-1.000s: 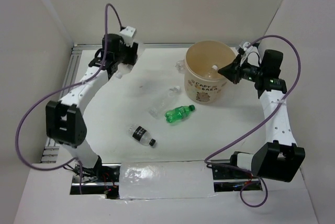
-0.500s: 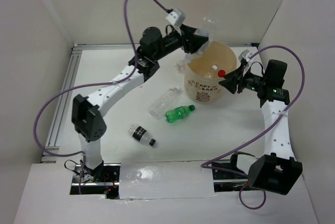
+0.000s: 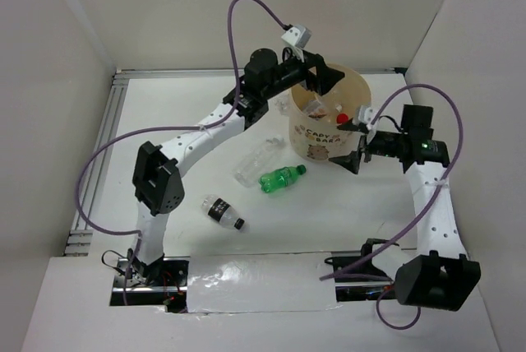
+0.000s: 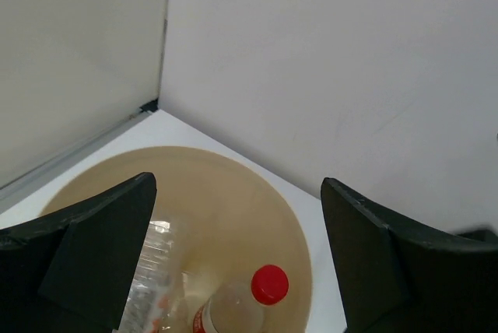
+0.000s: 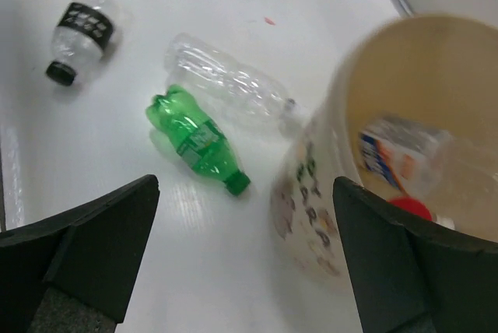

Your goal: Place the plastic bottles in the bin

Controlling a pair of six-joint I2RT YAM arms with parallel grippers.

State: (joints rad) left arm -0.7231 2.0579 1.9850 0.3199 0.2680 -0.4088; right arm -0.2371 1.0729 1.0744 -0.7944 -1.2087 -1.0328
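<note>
The beige bin (image 3: 322, 140) stands at the back right of the table. Inside it lie a red-capped bottle (image 4: 253, 296) and a clear bottle (image 4: 152, 282). My left gripper (image 3: 326, 81) hangs open over the bin's mouth, nothing between its fingers (image 4: 97, 259). My right gripper (image 3: 355, 140) is open beside the bin's front right wall (image 5: 311, 216), also holding nothing. On the table left of the bin lie a green bottle (image 3: 282, 178), a clear bottle (image 3: 255, 163) and a black-labelled bottle (image 3: 222, 211). The right wrist view shows the green bottle (image 5: 194, 141), the clear bottle (image 5: 229, 80) and the black-labelled bottle (image 5: 82, 26).
White walls close in the table on the left, back and right. A metal rail (image 3: 103, 146) runs along the left edge. Purple cables (image 3: 246, 6) loop above both arms.
The left arm swung from the back left to above the bin and opened, dropping a clear bottle in. The right gripper opened and drew back.
</note>
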